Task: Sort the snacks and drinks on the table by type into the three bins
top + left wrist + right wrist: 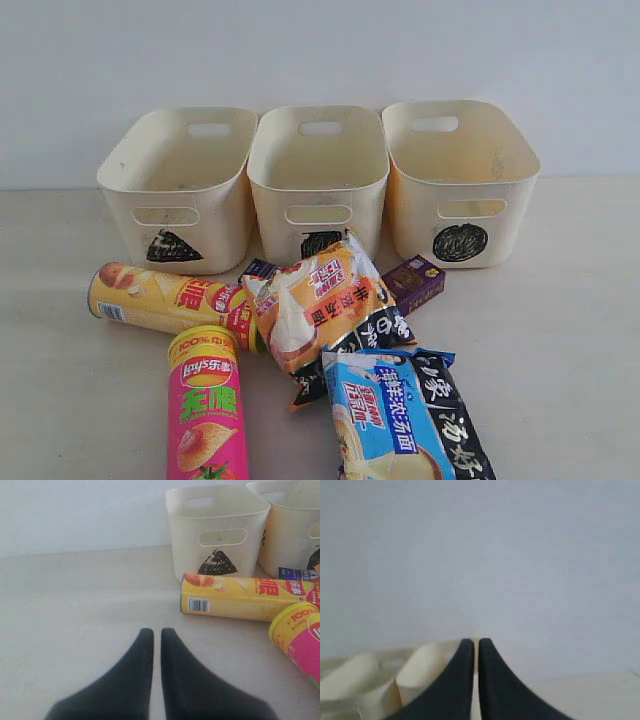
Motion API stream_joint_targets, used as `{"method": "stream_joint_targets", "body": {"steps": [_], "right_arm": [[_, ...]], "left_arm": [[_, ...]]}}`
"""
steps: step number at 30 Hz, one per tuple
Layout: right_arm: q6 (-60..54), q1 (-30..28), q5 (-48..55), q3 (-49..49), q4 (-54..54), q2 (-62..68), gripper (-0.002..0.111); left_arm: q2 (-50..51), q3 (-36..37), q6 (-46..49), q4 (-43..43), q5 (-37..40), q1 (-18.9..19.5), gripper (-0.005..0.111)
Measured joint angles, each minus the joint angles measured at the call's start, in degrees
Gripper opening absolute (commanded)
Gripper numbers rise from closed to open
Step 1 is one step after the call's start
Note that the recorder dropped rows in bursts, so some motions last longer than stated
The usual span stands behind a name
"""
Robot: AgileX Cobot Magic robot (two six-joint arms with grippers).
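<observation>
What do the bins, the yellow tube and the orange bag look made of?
Bins: likely moulded plastic, cream, smooth, dull sheen, rounded rims. Yellow tube: probably printed card, glossy wrap. Orange bag: foil or plastic film, shiny, creased and crinkled.

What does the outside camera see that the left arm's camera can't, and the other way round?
Only the exterior view shows the cream plastic bin marked with a black circle, the orange foil bag, the blue foil bag and the small purple carton.

Only the left wrist view shows the left gripper, black, shut and empty, and the barcode on the tall yellow chip tube.

Both show that yellow tube lying on its side, the cream plastic bin with the black triangle, the pink chip tube and the pale beige table.
</observation>
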Motion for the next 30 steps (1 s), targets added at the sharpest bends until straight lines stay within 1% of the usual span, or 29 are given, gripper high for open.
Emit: {"method": "stream_joint_targets", "body": {"steps": [3,6,10,13,18,24,27,30], "right_arm": [[1.7,0.0,-4.3,0.0,0.2,0.0,0.001],[2.3,0.0,-3.8,-2.2,0.4,0.9,0.001],[2.4,0.0,-2.6,-8.9,0.4,7.1,0.001],[2.6,0.0,0.1,-14.8,-0.6,14.2,0.001],[1.9,0.0,11.4,-25.6,-3.2,27.8,0.001],[-3.9,0.0,28.0,-36.6,-3.2,40.8,0.001],[-10.4,0.0,37.9,-41.5,0.4,46.8,0.001],[-20.0,0.0,45.7,-45.2,8.7,51.9,0.001]], "left_arm": [[0.0,0.0,0.0,0.0,0.0,0.0,0.004],[0.0,0.0,0.0,0.0,0.0,0.0,0.004],[0.0,0.0,0.0,0.0,0.0,0.0,0.004],[0.0,0.0,0.0,0.0,0.0,0.0,0.004],[0.0,0.0,0.0,0.0,0.0,0.0,0.004],[0.0,0.0,0.0,0.0,0.0,0.0,0.004],[0.0,0.0,0.0,0.0,0.0,0.0,0.004],[0.0,0.0,0.0,0.0,0.0,0.0,0.004]]}}
